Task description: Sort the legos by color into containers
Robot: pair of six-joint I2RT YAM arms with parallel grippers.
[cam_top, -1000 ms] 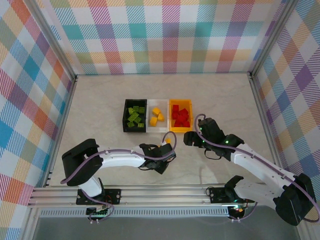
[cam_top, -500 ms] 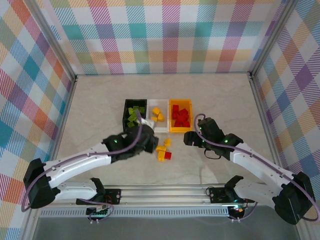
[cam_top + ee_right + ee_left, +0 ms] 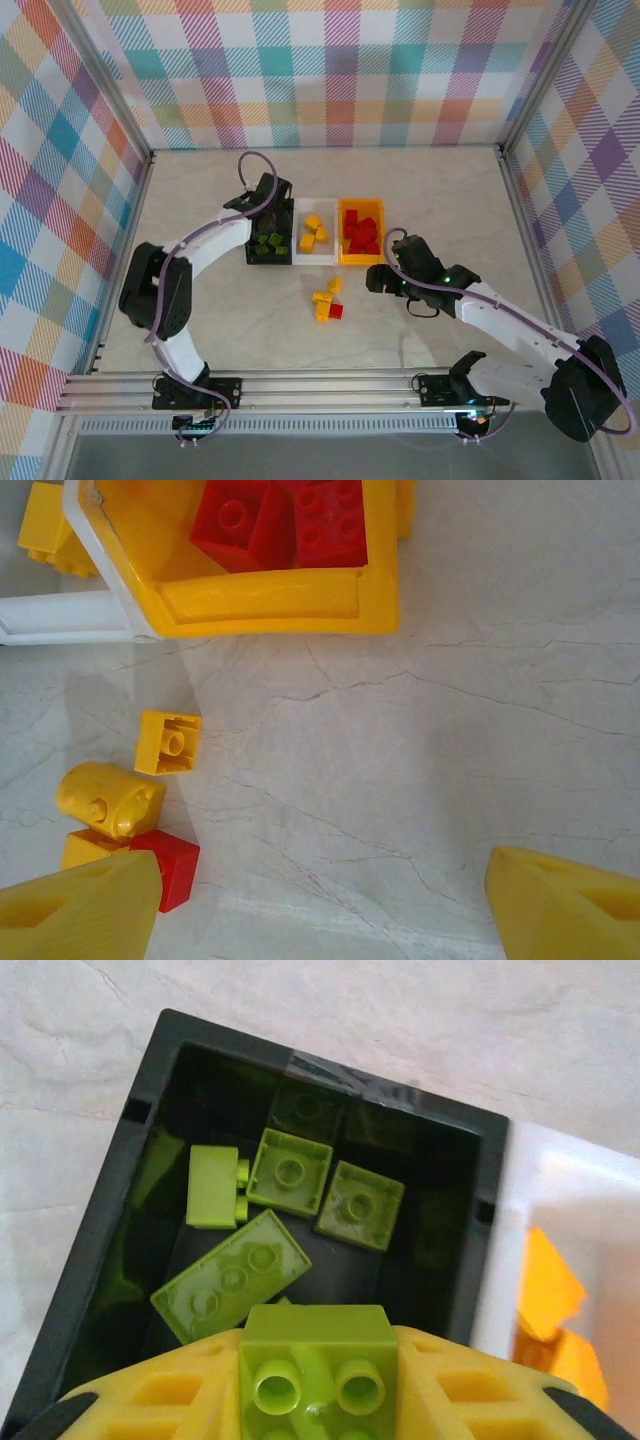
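bins point(image 3: 316, 258) 3 | loose bricks point(image 3: 167, 742) 4 (three yellow, one red) | left claw point(image 3: 318, 1392) clamps green brick point(image 3: 318, 1335) | right claw point(image 3: 320, 910) apart

Robot test cell, lab type. Evidence: table point(image 3: 200, 210) boxed by plaid panels point(image 3: 330, 70) on three sides; aluminium rail point(image 3: 320, 385) at near edge carrying two cabled arms point(image 3: 500, 322); toy bricks point(image 3: 322, 310) and bins point(image 3: 316, 258) as trial props.
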